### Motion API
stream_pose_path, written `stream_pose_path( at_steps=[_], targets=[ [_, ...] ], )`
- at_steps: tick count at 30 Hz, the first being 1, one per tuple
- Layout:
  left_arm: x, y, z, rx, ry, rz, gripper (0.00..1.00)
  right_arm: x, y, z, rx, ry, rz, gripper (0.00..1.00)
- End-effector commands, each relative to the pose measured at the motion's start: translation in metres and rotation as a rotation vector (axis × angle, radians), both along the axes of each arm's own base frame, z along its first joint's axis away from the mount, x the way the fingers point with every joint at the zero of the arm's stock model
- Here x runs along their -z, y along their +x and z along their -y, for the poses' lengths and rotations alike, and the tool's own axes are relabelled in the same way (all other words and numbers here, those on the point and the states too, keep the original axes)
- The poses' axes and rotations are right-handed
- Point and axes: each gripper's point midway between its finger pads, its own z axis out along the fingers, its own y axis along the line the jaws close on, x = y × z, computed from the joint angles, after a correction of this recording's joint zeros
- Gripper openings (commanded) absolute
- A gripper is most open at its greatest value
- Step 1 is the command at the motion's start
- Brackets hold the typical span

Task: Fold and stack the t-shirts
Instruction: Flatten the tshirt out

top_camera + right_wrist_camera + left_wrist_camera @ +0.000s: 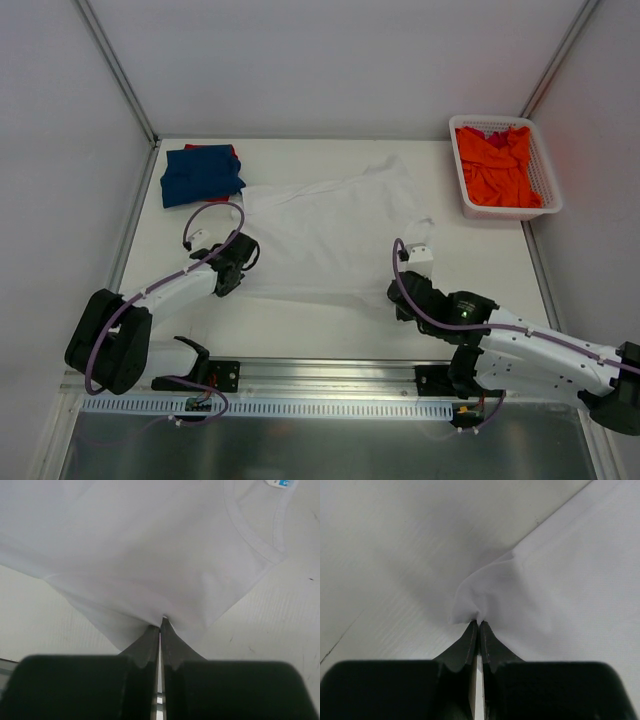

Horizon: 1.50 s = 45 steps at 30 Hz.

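Cloth first: white t-shirt (320, 225) lies spread out on the table (300, 330), beside the basket (512, 212) on the side toward the left arm, mostly flat with a few soft creases. Seen from the right wrist, its ribbed neckline (250, 530) shows, with a small blue label (277, 482) at the top edge of that view.

Orange t-shirt (495, 165) sits crumpled inside the basket, filling most of it.

Dark blue t-shirt (200, 175) is folded into a neat block well apart from the basket, beside the white shirt, at the far corner of the table. Red t-shirt (230, 150) peeks out from under it along the far edge.

Left gripper (479, 622): jaws pressed together, pinching a corner of the white shirt, which lifts into a small peak at the fingertips.

Right gripper (161, 622): jaws likewise closed tight on the white shirt's edge, on the end nearer the basket, the cloth gathered into a fold where they meet.
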Motion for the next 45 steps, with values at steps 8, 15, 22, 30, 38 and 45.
stream_pose_path(
  at_steps=[8, 15, 22, 30, 38, 45],
  targets=[
    [-0.006, -0.001, -0.009, 0.0, 0.03, 0.006, 0.0, -0.022, 0.0, 0.03, 0.085, -0.034, 0.047, 0.0],
    [-0.004, -0.002, -0.009, 0.0, 0.034, -0.001, 0.0, -0.024, -0.001, 0.03, 0.082, -0.016, 0.048, 0.01],
    [-0.004, -0.002, -0.009, -0.001, 0.034, -0.002, 0.0, -0.021, -0.003, 0.025, 0.067, -0.02, 0.027, 0.01],
    [-0.002, -0.003, -0.01, -0.003, 0.038, -0.012, 0.0, -0.021, -0.004, 0.02, 0.051, -0.003, 0.018, 0.0],
    [-0.001, -0.002, -0.009, -0.007, 0.036, -0.014, 0.0, -0.024, -0.006, 0.022, 0.048, 0.01, 0.018, 0.0],
    [0.0, -0.003, -0.009, -0.009, 0.033, -0.016, 0.0, -0.047, -0.01, 0.028, 0.055, 0.058, 0.036, 0.0]
  ],
)
